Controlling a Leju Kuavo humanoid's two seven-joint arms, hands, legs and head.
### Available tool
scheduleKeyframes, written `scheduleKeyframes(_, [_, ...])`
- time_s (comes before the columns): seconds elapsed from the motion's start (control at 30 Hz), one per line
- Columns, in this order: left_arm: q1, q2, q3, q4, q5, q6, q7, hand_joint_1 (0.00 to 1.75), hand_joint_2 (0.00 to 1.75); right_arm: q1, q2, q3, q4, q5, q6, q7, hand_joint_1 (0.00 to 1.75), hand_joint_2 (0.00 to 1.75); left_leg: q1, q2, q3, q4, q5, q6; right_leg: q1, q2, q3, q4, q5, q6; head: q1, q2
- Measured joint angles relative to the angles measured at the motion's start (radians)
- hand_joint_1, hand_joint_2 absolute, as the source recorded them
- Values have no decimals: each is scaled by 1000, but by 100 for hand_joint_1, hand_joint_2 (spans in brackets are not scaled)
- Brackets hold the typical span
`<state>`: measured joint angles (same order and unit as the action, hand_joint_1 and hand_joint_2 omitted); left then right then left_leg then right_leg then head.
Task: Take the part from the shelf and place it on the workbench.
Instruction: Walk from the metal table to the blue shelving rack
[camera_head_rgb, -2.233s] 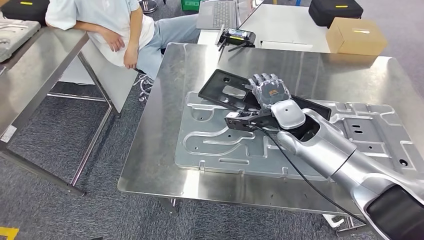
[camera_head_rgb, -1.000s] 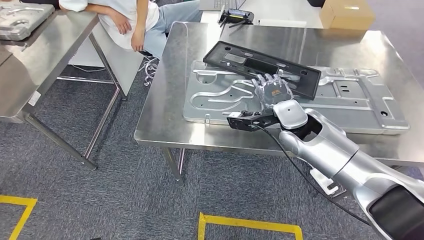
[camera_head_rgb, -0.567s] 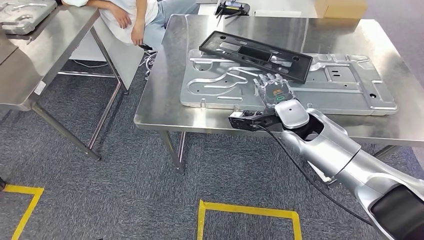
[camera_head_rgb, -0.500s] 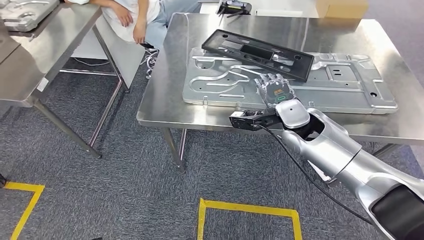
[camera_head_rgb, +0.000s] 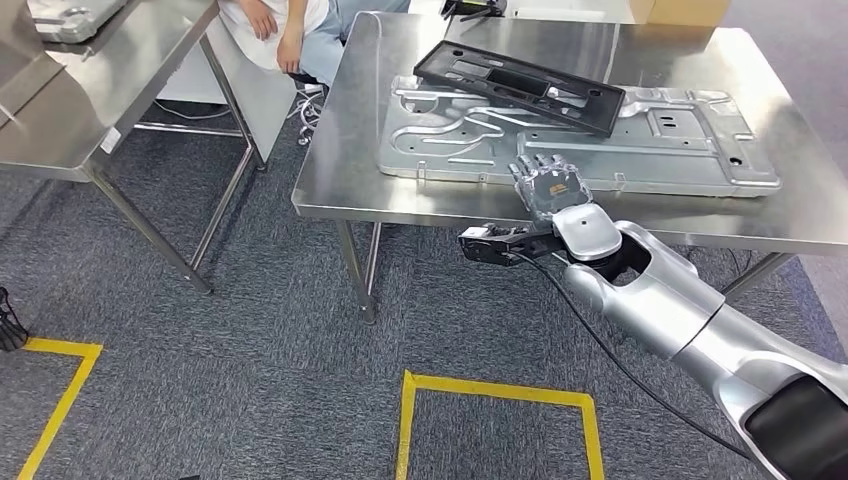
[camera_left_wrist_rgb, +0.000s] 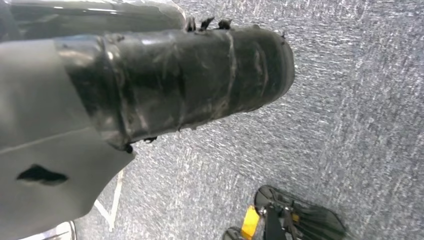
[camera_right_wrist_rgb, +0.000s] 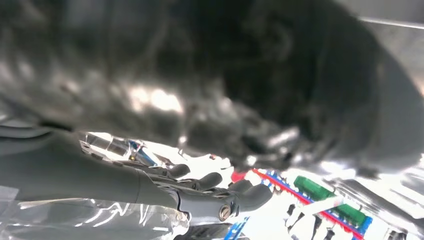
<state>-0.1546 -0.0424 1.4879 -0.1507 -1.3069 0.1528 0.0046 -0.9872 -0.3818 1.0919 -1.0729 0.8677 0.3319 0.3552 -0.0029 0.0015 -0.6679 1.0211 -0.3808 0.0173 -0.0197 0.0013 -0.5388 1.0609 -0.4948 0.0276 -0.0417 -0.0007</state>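
Far left in the head view, a second steel table (camera_head_rgb: 90, 120) carries one grey metal tray (camera_head_rgb: 75, 18) near its back edge. Yellow floor tape (camera_head_rgb: 490, 395) marks the grey carpet below. A seated person (camera_head_rgb: 280, 20) sits between the two tables, one forearm hanging down beside the gap.

Moving right, the workbench (camera_head_rgb: 340, 185) holds two pieces. One large silver stamped panel (camera_head_rgb: 690, 155) lies flat across most of the top. One black plastic part (camera_head_rgb: 520, 75) rests on that panel, lying at an angle across its far left portion, one long edge looking slightly raised. A cardboard box (camera_head_rgb: 680, 10) sits on another table beyond the far edge of the bench.

Right hand (camera_head_rgb: 548, 188) hovers at the near edge of the bench, just over the panel's front lip, palm down, fingers spread and straight, holding nothing. It is apart from the black part, with bare panel between them. A black cable (camera_head_rgb: 620, 365) trails from the wrist down along the one silver arm (camera_head_rgb: 680, 310) in sight, which comes in from the lower right.

The left wrist camera looks down at the carpet; the left hand's fingers are not visible, so I cannot tell their state.
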Motion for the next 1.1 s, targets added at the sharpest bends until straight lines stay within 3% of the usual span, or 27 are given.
scheduleKeyframes(0.03, [1, 0, 0, 0, 1, -1, 0, 0, 0, 1, -1, -3, -2, -1, -2, 2, 0, 0, 0, -1, -5, -1, 10, -5, 4, 1, 11, -27, -10, -5, -1, 0])
scheduleKeyframes(0.1, [4, 0, 1, 0, 2, -3, -1, 0, 0, 7, -4, -5, -3, -2, -4, 3, 0, 0, 4, -2, -15, -3, 22, -16, 5, -1, -1, -36, 3, -19, -2, 0])
scheduleKeyframes(0.13, [6, -1, 1, 0, 2, -4, 0, 0, 0, 10, -5, -5, -3, -2, -4, 4, 0, 0, 6, -3, -26, 9, 5, -22, 5, -2, -10, -37, 14, -28, -2, 0])
scheduleKeyframes(0.17, [8, -2, 1, 0, 2, -4, 0, 0, 0, 13, -6, -6, -3, -2, -5, 4, 0, 0, 8, -3, -41, 39, -30, -27, 3, -4, -21, -38, 24, -36, -4, 0])
scheduleKeyframes(0.23, [9, -3, 1, 0, 2, -3, 1, 0, 0, 15, -7, -8, -5, -2, -6, 7, 0, 0, 10, -2, -77, 156, -131, -34, 5, -5, -45, -36, 44, -47, -9, 0])
scheduleKeyframes(0.27, [9, -3, 1, 0, 2, -2, 2, 0, 0, 16, -9, -10, -5, -2, -6, 8, 0, 0, 10, -2, -90, 221, -166, -35, 8, -5, -59, -35, 54, -49, -10, 0])
scheduleKeyframes(0.3, [9, -2, 1, 0, 2, -1, 2, 0, 0, 18, -10, -11, -5, -2, -6, 8, 0, 0, 9, -3, -92, 270, -181, -33, 10, -4, -73, -34, 65, -51, -10, 0])
scheduleKeyframes(0.33, [8, -2, 1, 0, 2, 0, 2, 0, 0, 20, -10, -11, -5, -2, -6, 9, 0, 0, 7, -3, -79, 289, -174, -28, 13, -3, -87, -32, 74, -52, -10, 0])
scheduleKeyframes(0.37, [8, -2, 1, 0, 2, 0, 2, 0, 0, 23, -11, -11, -5, -2, -6, 9, 0, 0, 2, -4, -48, 271, -150, -20, 15, -2, -100, -31, 83, -52, -10, 0])
scheduleKeyframes(0.43, [4, 0, 1, 0, 2, 0, 2, 0, 0, 26, -13, -13, -6, -2, -6, 8, 0, 0, -12, -3, 55, 152, -115, 5, 19, -2, -118, -28, 99, -52, -9, 0])
scheduleKeyframes(0.5, [-1, 5, 1, -1, 2, 1, 2, 0, 0, 25, -15, -15, -8, -2, -7, 8, 0, 0, -24, -1, 144, 22, -127, 25, 18, -5, -126, -30, 116, -47, -9, 0])
scheduleKeyframes(0.57, [-4, 8, 1, -1, 2, 2, 2, 0, 0, 25, -17, -16, -9, -2, -8, 9, 0, 0, -30, 0, 166, -31, -132, 33, 14, -9, -128, -40, 136, -38, -10, 0])
scheduleKeyframes(0.63, [-3, 8, 1, -1, 2, 2, 3, 0, 0, 27, -21, -16, -9, -2, -8, 9, 0, 0, -25, 5, 163, -55, -101, 38, 15, -7, -137, -35, 132, -27, -9, 0])
scheduleKeyframes(0.67, [-2, 7, 1, -1, 2, 2, 3, 0, 0, 27, -23, -17, -10, -3, -8, 8, 0, 0, -20, 8, 158, -67, -84, 41, 17, -4, -145, -14, 104, -21, -8, 0])
scheduleKeyframes(0.77, [-3, 6, 1, -1, 2, 2, 4, 0, 0, 29, -27, -17, -10, -3, -9, 8, 0, 0, -15, 12, 118, -72, -44, 41, 12, 1, -180, 142, -40, -7, -3, 0])
scheduleKeyframes(0.8, [-3, 6, 1, -1, 2, 2, 4, 0, 0, 30, -29, -17, -10, -3, -9, 8, 0, 0, -14, 12, 99, -65, -34, 38, 8, 0, -187, 197, -60, -3, -2, 0])
scheduleKeyframes(0.83, [-3, 5, 1, -1, 2, 1, 4, 0, 0, 31, -30, -16, -10, -3, -10, 8, 0, 0, -12, 11, 78, -57, -26, 34, 4, 0, -183, 230, -54, 1, -2, 0])
scheduleKeyframes(0.87, [-3, 5, 1, -1, 3, 1, 3, 0, 0, 31, -32, -16, -10, -3, -10, 8, 0, 0, -9, 11, 57, -46, -18, 29, 0, 0, -167, 236, -30, 6, -2, 0])
scheduleKeyframes(0.9, [-3, 4, 1, -1, 2, 1, 3, 0, 0, 32, -33, -17, -10, -3, -11, 8, 0, 0, -5, 11, 35, -33, -11, 23, -6, 0, -136, 212, 0, 13, -2, 0])
scheduleKeyframes(0.93, [-3, 5, 1, -1, 2, 1, 1, 0, 0, 31, -33, -17, -10, -2, -11, 8, 0, 0, -1, 11, 14, -18, -6, 17, -11, 0, -95, 161, 9, 22, -1, 0])
scheduleKeyframes(1.0, [-4, 7, 1, -2, 1, 2, -1, 0, 0, 32, -35, -19, -12, -3, -12, 9, 0, 0, 1, 10, -20, 10, 4, 4, -11, 4, -18, 44, -15, 25, -2, 0])
scheduleKeyframes(1.03, [-4, 8, 1, -2, 0, 2, -3, 0, 0, 32, -37, -20, -14, -3, -13, 9, 0, 0, 0, 9, -31, 19, 11, 0, -8, 5, 0, 9, -35, 20, -3, 0])
scheduleKeyframes(1.1, [0, 8, 1, -2, -2, 1, -5, 0, 0, 38, -41, -23, -16, -3, -15, 9, 0, 0, 3, 6, -43, 21, 30, -7, -2, 4, -9, -5, -33, -3, -4, 0])
